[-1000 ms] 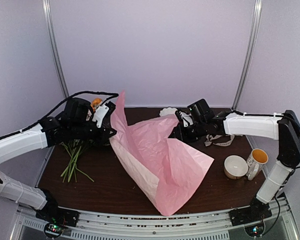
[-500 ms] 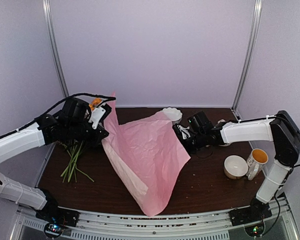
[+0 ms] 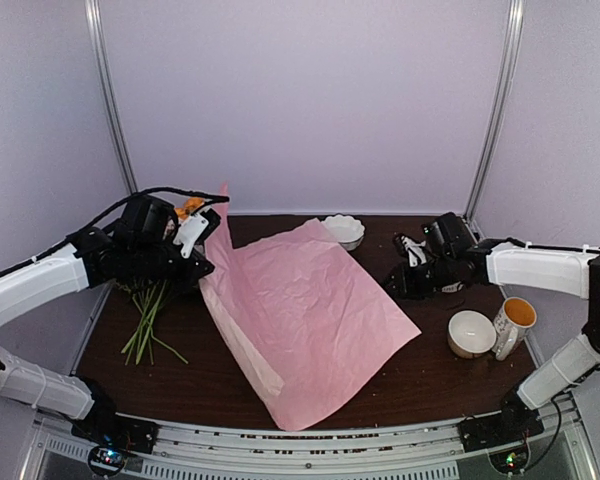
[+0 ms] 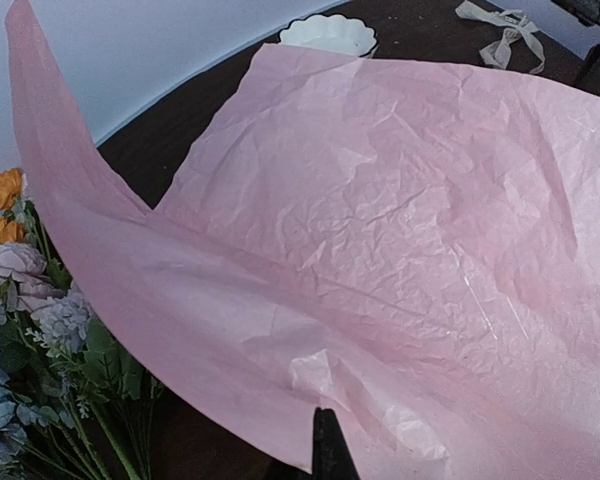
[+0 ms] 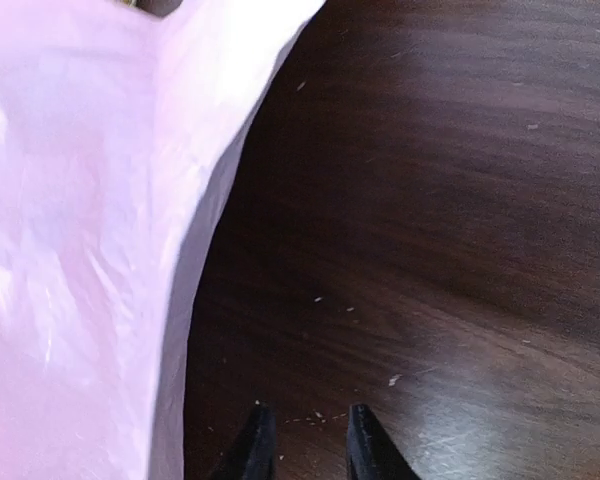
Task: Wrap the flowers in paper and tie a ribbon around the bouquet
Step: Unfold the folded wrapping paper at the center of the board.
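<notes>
The pale pink paper (image 3: 310,310) lies spread over the middle of the table, and its left edge is raised. My left gripper (image 3: 202,268) is shut on that raised edge, with one black finger (image 4: 330,452) showing under the sheet (image 4: 380,230). The flowers (image 4: 30,300) lie to the left of the paper under my left arm, their green stems (image 3: 148,318) pointing toward the near edge. My right gripper (image 3: 392,288) hovers just off the paper's right edge (image 5: 70,200). It is open (image 5: 308,412) over bare wood. The cream ribbon (image 4: 502,22) lies at the far right.
A white fluted dish (image 3: 343,230) stands behind the paper. A white bowl (image 3: 471,333) and a mug with an orange inside (image 3: 513,322) stand at the right, close to my right arm. The dark wooden table (image 3: 420,375) ends at a metal rail in front.
My right gripper let go of the paper and drew back to the right. The paper's right side opened out to the right. My left gripper kept its hold on the left edge.
</notes>
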